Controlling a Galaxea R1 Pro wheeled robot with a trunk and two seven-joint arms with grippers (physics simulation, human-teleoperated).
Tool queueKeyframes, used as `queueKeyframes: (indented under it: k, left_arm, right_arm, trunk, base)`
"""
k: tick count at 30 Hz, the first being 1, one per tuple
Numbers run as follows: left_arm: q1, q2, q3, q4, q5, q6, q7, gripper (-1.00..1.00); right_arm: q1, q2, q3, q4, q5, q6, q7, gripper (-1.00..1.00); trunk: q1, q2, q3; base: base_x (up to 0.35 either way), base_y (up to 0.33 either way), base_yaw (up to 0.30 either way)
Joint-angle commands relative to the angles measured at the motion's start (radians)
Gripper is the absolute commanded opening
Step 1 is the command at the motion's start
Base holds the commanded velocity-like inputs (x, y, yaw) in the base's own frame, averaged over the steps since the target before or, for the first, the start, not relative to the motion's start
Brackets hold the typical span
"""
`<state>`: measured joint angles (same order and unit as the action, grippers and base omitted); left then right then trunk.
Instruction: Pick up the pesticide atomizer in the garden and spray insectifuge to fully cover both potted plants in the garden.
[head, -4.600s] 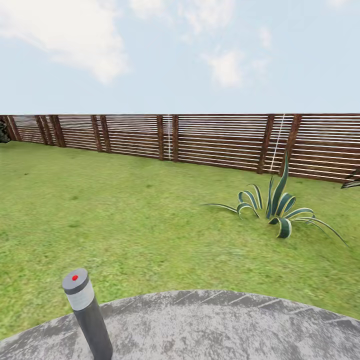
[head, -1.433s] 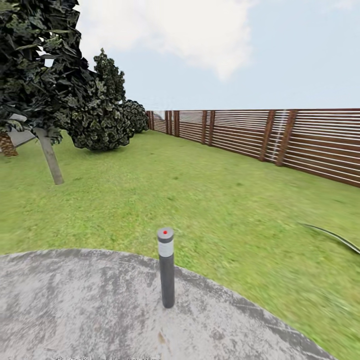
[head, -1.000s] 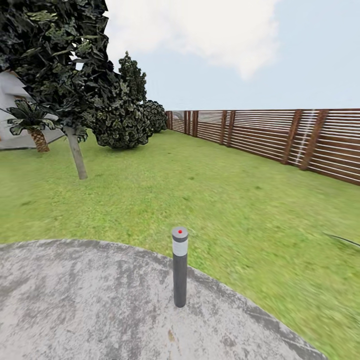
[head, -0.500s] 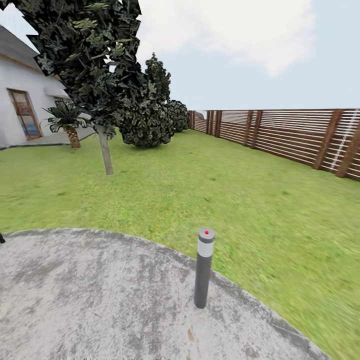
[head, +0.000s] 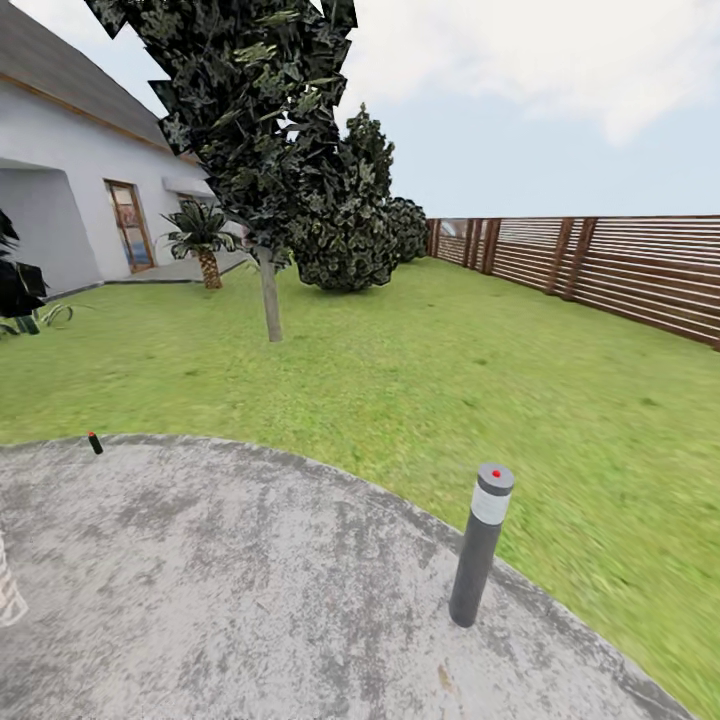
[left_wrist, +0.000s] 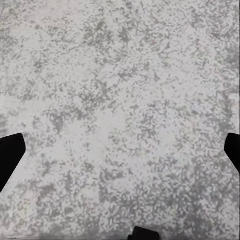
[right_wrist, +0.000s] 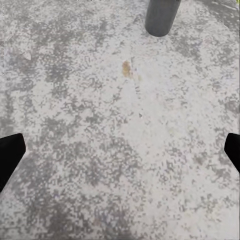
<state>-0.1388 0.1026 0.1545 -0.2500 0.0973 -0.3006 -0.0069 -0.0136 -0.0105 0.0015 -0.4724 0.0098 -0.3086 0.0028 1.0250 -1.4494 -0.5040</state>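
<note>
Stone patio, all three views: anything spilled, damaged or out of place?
Little stands out. The stone patio has one small brownish stain near the bollard lamp, which stands upright. A tiny dark, red-tipped object sits at the patio's far edge.

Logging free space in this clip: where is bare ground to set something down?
The stone patio is bare between the small dark red-tipped object at its far edge and the bollard lamp. The lawn is open between the tree and the fence.

Mottled grey patio (head: 250, 590), green lawn (head: 450, 370), brown slatted fence (head: 640, 270); the grey bollard (head: 478, 545) (pale band) carries a red dot.
</note>
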Motion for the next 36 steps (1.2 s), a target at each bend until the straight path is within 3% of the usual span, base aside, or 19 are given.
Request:
queueKeyframes:
  k: [1, 11, 18, 23, 27, 36]
  left_arm:
    - [-0.001, 0.000, -0.004, 0.001, 0.010, -0.003, -0.001, 1.00]
    - [-0.001, 0.003, -0.004, 0.002, 0.010, -0.005, -0.002, 1.00]
    - [-0.001, 0.005, -0.004, 0.001, 0.009, -0.005, -0.002, 1.00]
    - [-0.001, 0.004, -0.004, 0.002, 0.008, -0.005, -0.003, 1.00]
    - [-0.001, 0.003, -0.004, 0.002, 0.008, -0.005, -0.004, 1.00]
    - [-0.001, 0.006, -0.003, 0.002, 0.009, -0.005, -0.003, 1.00]
  right_arm:
    - [0.000, 0.000, 0.000, 0.000, 0.001, -0.003, 0.000, 1.00]
    - [0.000, 0.000, 0.000, 0.000, 0.001, -0.003, 0.000, 1.00]
    - [0.000, 0.000, 0.000, 0.000, 0.002, -0.003, 0.002, 1.00]
    - [0.000, -0.004, 0.004, 0.000, 0.011, -0.002, 0.006, 1.00]
    - [0.000, -0.005, 0.004, 0.000, 0.073, -0.003, 0.004, 1.00]
    - [0.000, -0.005, 0.000, -0.001, 0.078, -0.003, 0.003, 1.00]
  trunk:
    - [0.000, -0.001, -0.002]
    - [0.000, -0.001, -0.007]
    - [0.000, -0.001, -0.011]
    - [0.000, -0.001, -0.012]
    - [0.000, -0.001, -0.012]
    - [0.000, -0.001, -0.012]
  base:
    - [0.058, 0.288, 0.280]
    - [0.163, 0.282, 0.280]
    - [0.309, 0.109, 0.261]
    - [0.334, 0.010, 0.057]
    - [0.338, 0.001, 0.005]
    - [0.339, 0.000, 0.004]
